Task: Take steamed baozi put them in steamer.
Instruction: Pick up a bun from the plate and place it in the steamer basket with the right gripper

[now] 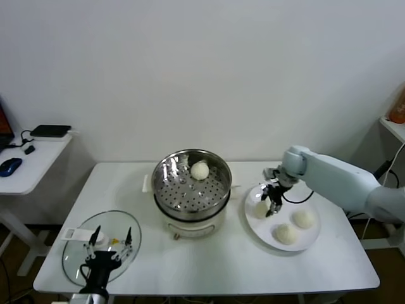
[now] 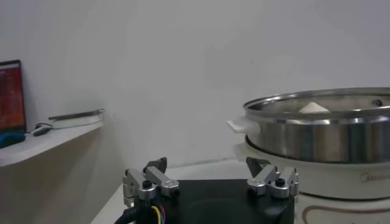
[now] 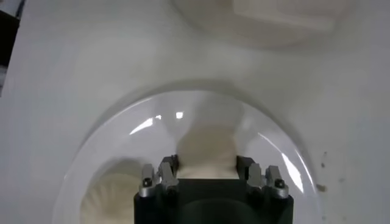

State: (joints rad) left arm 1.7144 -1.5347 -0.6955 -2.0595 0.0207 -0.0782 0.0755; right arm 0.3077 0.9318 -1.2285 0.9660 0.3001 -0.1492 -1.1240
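The steamer (image 1: 166, 166) stands mid-table with one baozi (image 1: 200, 170) on its perforated bottom. My right gripper (image 1: 271, 206) is down at the left part of the white plate (image 1: 262, 225), shut on another baozi (image 1: 261, 208). In the right wrist view that bun (image 3: 207, 146) fills the gap between the fingers of the right gripper (image 3: 207, 165). Two more baozi (image 1: 304, 218) (image 1: 286, 234) lie on the plate's right half. My left gripper (image 1: 112, 239) waits open above the glass lid (image 1: 76, 253) and holds nothing. In the left wrist view it (image 2: 207, 173) faces the wall, with the steamer (image 2: 323, 131) off to the right.
A side table (image 1: 25, 168) with a mouse and a dark box stands at the far left. The table's front edge runs just below the lid and the plate. A shelf edge (image 1: 393, 126) shows at the far right.
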